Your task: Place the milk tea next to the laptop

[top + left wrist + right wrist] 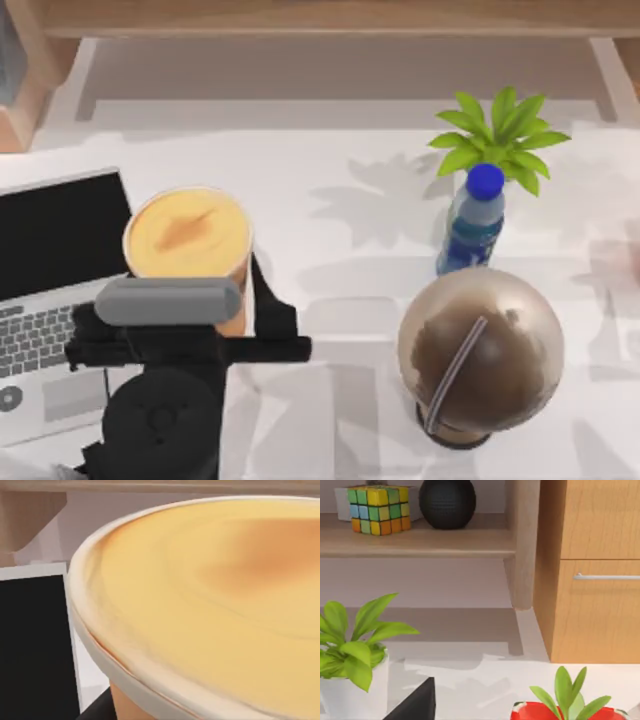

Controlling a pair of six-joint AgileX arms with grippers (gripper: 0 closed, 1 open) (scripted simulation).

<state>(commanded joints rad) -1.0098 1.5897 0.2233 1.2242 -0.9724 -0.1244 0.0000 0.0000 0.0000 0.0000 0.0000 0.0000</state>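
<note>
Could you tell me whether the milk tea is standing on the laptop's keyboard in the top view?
No, the milk tea stands on the white table just right of the laptop, off its keyboard.

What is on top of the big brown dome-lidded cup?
A straw lies slanted across the dome lid of the brown cup. What is inside is hidden by the lid.

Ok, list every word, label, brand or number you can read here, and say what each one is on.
No text can be read in any view.
Water bottle: its blue label shows no legible lettering.
Laptop: the key markings are too small to read; the screen is black.
Milk tea: plain sealed top, no print.
Brown dome-lidded cup: no print visible.
Colour cube: coloured squares, no characters.
</note>
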